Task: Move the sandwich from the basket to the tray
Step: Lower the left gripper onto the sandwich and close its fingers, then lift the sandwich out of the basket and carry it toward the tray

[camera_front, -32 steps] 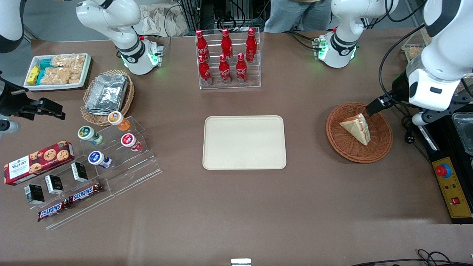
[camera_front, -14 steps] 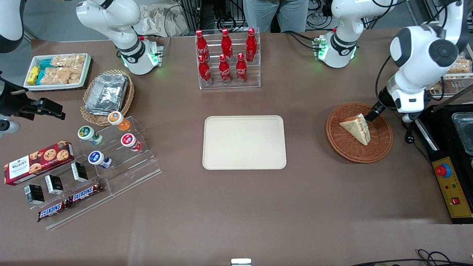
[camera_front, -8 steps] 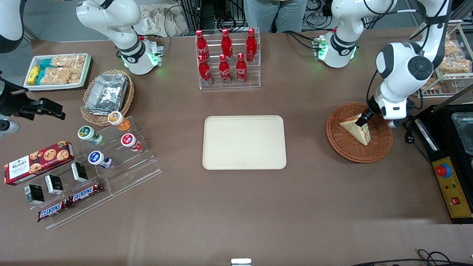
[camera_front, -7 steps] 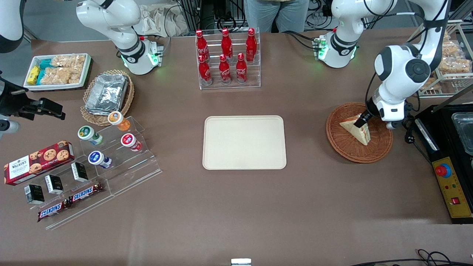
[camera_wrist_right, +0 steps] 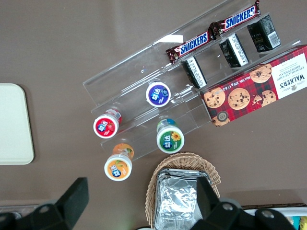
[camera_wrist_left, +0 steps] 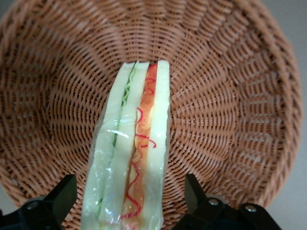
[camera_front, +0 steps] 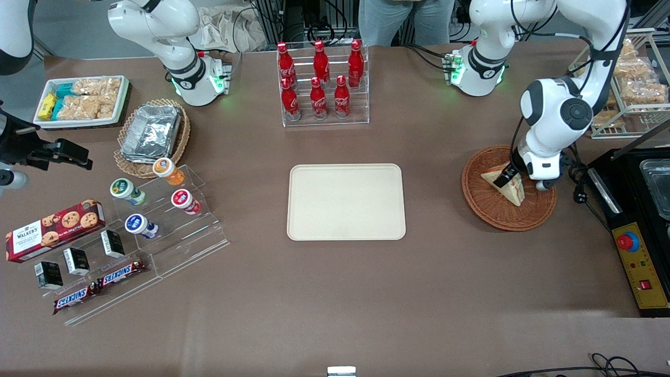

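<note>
The sandwich (camera_front: 516, 193), a pale wedge in clear wrap with red-orange filling on its cut edge (camera_wrist_left: 134, 153), lies in the round reddish-brown wicker basket (camera_front: 497, 222) toward the working arm's end of the table. My gripper (camera_front: 504, 178) is open above the sandwich, still coming down. In the left wrist view its black fingers (camera_wrist_left: 63, 195) stand on either side of the bread, with a gap of wicker showing at each side. The beige tray (camera_front: 345, 201) lies flat at the table's middle, with nothing on it.
A clear rack of red bottles (camera_front: 322, 84) stands farther from the camera than the tray. A black box with a red button (camera_front: 636, 262) and a wire rack of snacks (camera_front: 628, 78) flank the basket. A foil-filled lacy basket (camera_front: 152, 133) and acrylic snack stand (camera_front: 157, 230) lie toward the parked arm's end.
My gripper has come in from the basket's rim and come down to just above the sandwich, not yet straddling it. The sandwich and basket have not shifted.
</note>
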Controlling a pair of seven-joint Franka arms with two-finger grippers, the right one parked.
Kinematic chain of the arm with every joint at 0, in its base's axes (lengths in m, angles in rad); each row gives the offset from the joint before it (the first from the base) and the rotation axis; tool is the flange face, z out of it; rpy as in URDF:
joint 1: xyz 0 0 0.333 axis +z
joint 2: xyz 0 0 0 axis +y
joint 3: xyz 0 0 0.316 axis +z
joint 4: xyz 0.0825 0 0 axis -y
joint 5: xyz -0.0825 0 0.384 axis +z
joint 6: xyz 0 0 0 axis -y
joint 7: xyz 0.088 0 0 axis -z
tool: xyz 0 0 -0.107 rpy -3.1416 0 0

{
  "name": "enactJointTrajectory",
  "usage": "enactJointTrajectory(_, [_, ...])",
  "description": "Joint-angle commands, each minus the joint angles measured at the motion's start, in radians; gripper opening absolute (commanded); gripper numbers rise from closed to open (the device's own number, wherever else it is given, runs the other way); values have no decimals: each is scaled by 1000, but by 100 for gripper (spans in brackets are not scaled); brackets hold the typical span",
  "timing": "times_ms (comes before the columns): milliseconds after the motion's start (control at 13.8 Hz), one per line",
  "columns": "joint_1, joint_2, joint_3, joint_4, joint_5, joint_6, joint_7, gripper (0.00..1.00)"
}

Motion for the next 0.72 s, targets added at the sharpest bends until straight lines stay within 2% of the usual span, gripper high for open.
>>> enactJointTrajectory(0, [-1, 41, -7, -12, 12, 70, -14, 100])
enactJointTrajectory(72, [-1, 52, -7, -12, 12, 78, -13, 87])
enactJointTrajectory(145, [0, 52, -7, -10, 12, 78, -13, 68])
enactJointTrajectory(362, [7, 46, -5, -4, 12, 78, -12, 0])
enactJointTrajectory(507, [8, 7, -4, 4, 9, 54, -10, 0])
enactJointTrajectory(652, [4, -102, -8, 30, 9, -78, 2, 0])
